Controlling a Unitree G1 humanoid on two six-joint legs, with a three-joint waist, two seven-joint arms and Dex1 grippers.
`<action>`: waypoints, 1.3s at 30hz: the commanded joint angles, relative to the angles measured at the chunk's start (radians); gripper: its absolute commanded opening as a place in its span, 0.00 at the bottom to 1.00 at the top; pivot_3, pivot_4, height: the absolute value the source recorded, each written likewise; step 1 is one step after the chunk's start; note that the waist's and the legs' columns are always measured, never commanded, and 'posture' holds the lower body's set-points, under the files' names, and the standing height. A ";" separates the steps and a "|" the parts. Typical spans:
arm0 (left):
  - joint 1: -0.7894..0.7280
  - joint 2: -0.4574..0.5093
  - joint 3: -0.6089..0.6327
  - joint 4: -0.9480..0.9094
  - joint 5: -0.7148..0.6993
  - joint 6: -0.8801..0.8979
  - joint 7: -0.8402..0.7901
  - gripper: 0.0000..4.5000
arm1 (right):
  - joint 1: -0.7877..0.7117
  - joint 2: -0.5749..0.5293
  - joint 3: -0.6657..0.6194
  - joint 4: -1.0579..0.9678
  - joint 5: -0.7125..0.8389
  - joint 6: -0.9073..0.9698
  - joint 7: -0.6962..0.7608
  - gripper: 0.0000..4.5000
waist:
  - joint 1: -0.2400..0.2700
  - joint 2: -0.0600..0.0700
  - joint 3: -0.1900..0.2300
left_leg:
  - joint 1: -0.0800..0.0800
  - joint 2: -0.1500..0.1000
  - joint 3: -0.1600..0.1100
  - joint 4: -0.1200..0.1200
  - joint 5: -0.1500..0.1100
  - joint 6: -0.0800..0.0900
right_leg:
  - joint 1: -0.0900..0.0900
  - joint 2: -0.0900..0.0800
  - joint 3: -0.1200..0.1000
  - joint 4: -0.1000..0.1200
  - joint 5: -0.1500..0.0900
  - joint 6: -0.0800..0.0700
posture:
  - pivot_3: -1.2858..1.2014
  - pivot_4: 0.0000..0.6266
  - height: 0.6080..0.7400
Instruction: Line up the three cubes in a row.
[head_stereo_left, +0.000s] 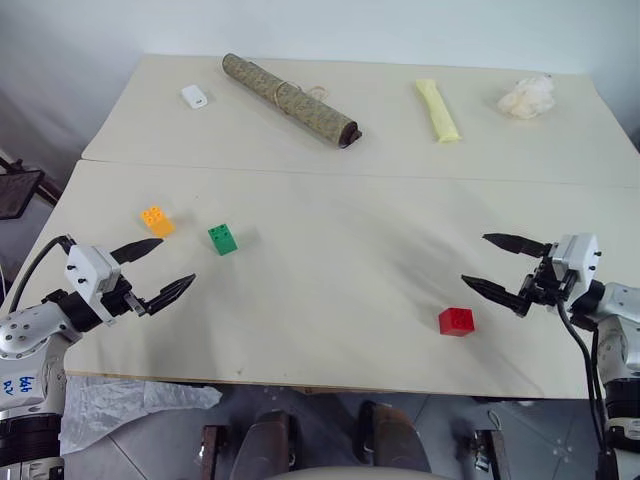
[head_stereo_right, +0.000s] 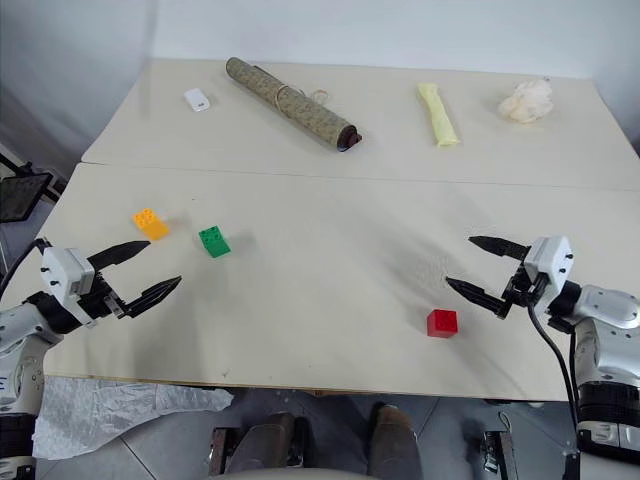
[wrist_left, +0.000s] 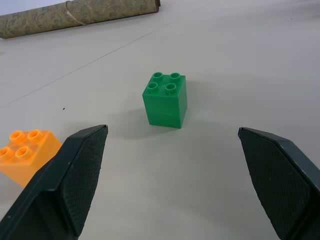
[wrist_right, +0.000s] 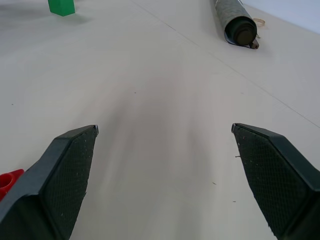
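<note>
Standing apart on the near half of the bench (head_stereo_left: 330, 290), the three cubes form no row; the orange cube (head_stereo_left: 157, 220) lies at the left, the green cube (head_stereo_left: 223, 238) just to its right and a little nearer, and the red cube (head_stereo_left: 456, 321) sits well apart at the right, close to the near edge; all three rest studs up on the bare surface, touching nothing.

The left claw (head_stereo_left: 158, 270) hovers at the near left with its two black fingers spread wide and nothing between them; the left wrist view shows the green cube (wrist_left: 165, 99) ahead of the gap and the orange cube (wrist_left: 26, 154) beside one finger, neither one touched; the right claw (head_stereo_left: 505, 268) hangs at the near right, fingers likewise wide apart and empty, with the red cube just beside and nearer than its lower finger, a corner of it showing at one finger's edge in the right wrist view.

On the far half lie a small white box (head_stereo_left: 194, 96) at the left, a long rolled mat (head_stereo_left: 290, 98) lying at a slant, a yellow packet (head_stereo_left: 437, 110), and a crumpled white wad (head_stereo_left: 527, 97) at the far right.
</note>
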 joint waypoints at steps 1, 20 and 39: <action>0.000 -0.004 0.030 -0.014 -0.022 -0.008 0.008 0.99 | -0.007 -0.001 -0.018 -0.013 0.015 -0.010 -0.005 1.00 | 0.000 0.000 0.000 | 0.000 0.000 0.000 0.000 0.000 0.000 | 0.000 0.000 0.000 0.000 0.000 0.000 | 0.52 0.24 1.00; -0.017 -0.070 -0.332 -0.363 -0.098 0.158 -0.204 0.99 | 0.490 -0.252 -0.490 0.110 0.016 -0.077 0.037 1.00 | 0.018 0.000 0.000 | 0.003 0.000 0.005 -0.001 -0.001 0.001 | 0.000 0.000 0.004 0.000 0.000 0.000 | 0.52 0.24 1.00; -0.007 -0.053 -0.258 -0.296 -0.093 0.142 -0.216 0.99 | 0.302 -0.335 -0.047 -0.455 0.099 0.416 0.065 1.00 | 0.024 0.001 0.000 | 0.007 0.008 0.005 0.001 -0.004 0.002 | -0.001 0.003 0.014 0.000 0.001 0.001 | 0.52 0.24 1.00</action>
